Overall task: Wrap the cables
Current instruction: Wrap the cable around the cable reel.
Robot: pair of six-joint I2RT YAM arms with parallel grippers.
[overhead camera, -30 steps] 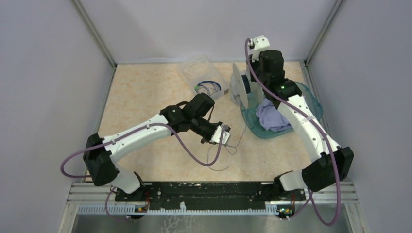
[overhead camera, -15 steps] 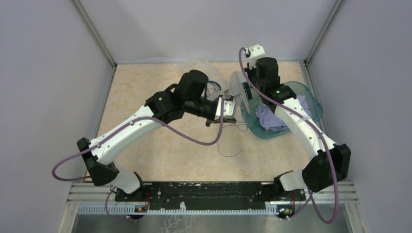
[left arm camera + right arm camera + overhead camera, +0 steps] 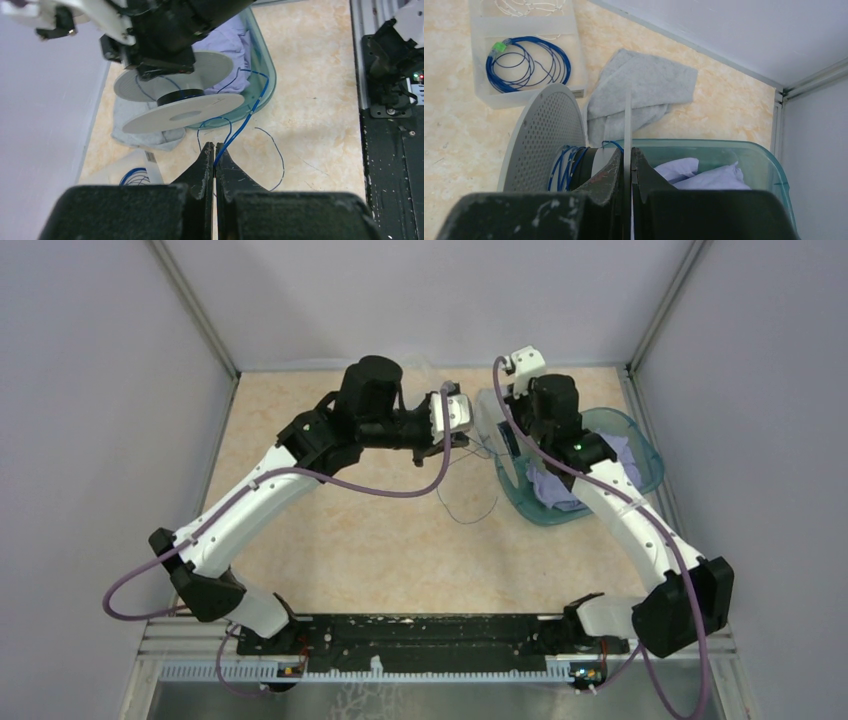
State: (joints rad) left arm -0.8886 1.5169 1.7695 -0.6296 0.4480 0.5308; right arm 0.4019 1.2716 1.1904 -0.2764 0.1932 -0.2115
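Now your left gripper [image 3: 215,150] is clenched on the cable [image 3: 248,114], which runs rightward to the spool [image 3: 185,114] by the tabletop's [image 3: 330,530] far edge. Your right gripper [image 3: 626,152] clamps its flange [image 3: 627,117].

Cable [image 3: 239,128] blue; spool [image 3: 182,114] pale grey; bin [image 3: 267,75] teal; tabletop [image 3: 310,75] beige marbled.

Spool [image 3: 544,130]: matt grey plastic, perforated. Tub [image 3: 724,148]: glossy translucent plastic. Rag [image 3: 644,90]: soft cloth. Tabletop [image 3: 330,540]: smooth, marbled.
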